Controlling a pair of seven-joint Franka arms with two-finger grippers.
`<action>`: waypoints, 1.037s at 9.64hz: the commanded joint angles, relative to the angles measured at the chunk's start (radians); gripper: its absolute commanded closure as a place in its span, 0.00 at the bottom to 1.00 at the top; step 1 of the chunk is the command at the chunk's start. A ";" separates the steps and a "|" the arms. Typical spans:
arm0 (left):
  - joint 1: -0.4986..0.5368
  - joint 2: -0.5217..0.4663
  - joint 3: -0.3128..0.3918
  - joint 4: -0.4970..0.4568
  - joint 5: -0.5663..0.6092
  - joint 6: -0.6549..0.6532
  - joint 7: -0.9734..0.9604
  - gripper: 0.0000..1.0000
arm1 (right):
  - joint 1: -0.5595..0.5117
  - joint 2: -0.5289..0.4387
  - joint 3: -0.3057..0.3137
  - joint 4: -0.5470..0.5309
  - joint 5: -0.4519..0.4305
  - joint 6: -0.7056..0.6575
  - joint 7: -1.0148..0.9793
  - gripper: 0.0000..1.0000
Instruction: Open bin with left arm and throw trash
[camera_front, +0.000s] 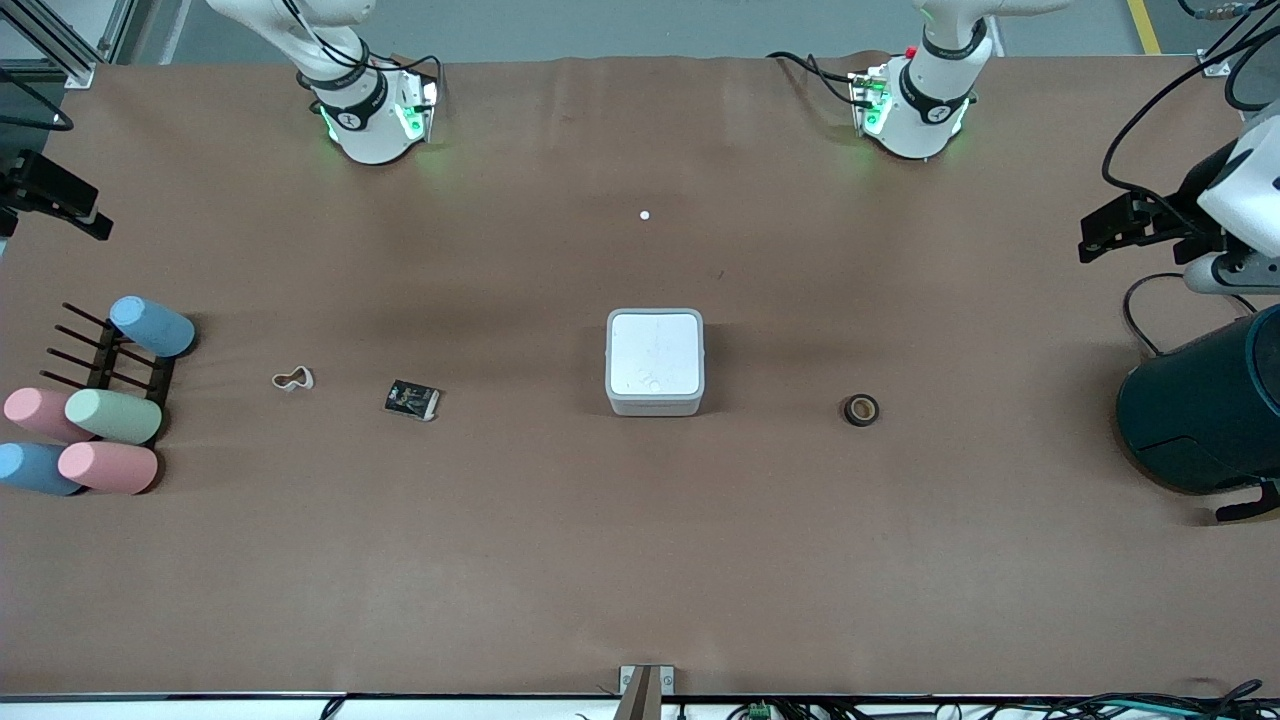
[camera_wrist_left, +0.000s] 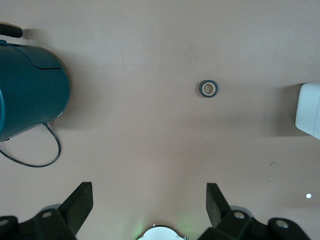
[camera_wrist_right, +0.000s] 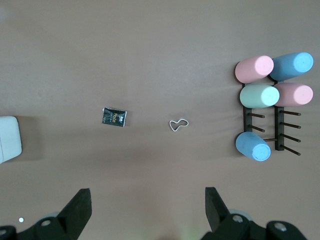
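The white square bin (camera_front: 654, 362) sits mid-table with its lid shut; its edge shows in the left wrist view (camera_wrist_left: 309, 109) and the right wrist view (camera_wrist_right: 9, 138). The dark tape roll (camera_front: 860, 409) (camera_wrist_left: 208, 89) lies beside it toward the left arm's end. The black wrapper (camera_front: 411, 400) (camera_wrist_right: 114, 117) and the white band loop (camera_front: 293, 379) (camera_wrist_right: 178, 124) lie toward the right arm's end. My left gripper (camera_wrist_left: 149, 186) is open and empty, high over bare table. My right gripper (camera_wrist_right: 147, 190) is open and empty, also high. Both grippers show in the front view.
A big dark teal cylinder (camera_front: 1205, 405) (camera_wrist_left: 30, 92) with a cable stands at the left arm's end. A rack of pastel cups (camera_front: 95, 400) (camera_wrist_right: 270, 107) stands at the right arm's end. A tiny white dot (camera_front: 644, 215) lies between the bin and the bases.
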 joint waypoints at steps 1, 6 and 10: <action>-0.002 0.001 0.004 0.026 0.014 -0.006 0.012 0.00 | -0.004 -0.018 0.002 -0.026 -0.014 0.014 0.002 0.00; -0.013 0.009 -0.005 0.010 0.008 -0.015 0.087 0.00 | -0.006 0.008 0.000 -0.038 -0.006 0.046 0.003 0.00; -0.271 0.163 -0.143 0.019 -0.064 0.016 -0.023 0.84 | 0.000 0.046 0.002 -0.122 0.000 0.127 0.003 0.00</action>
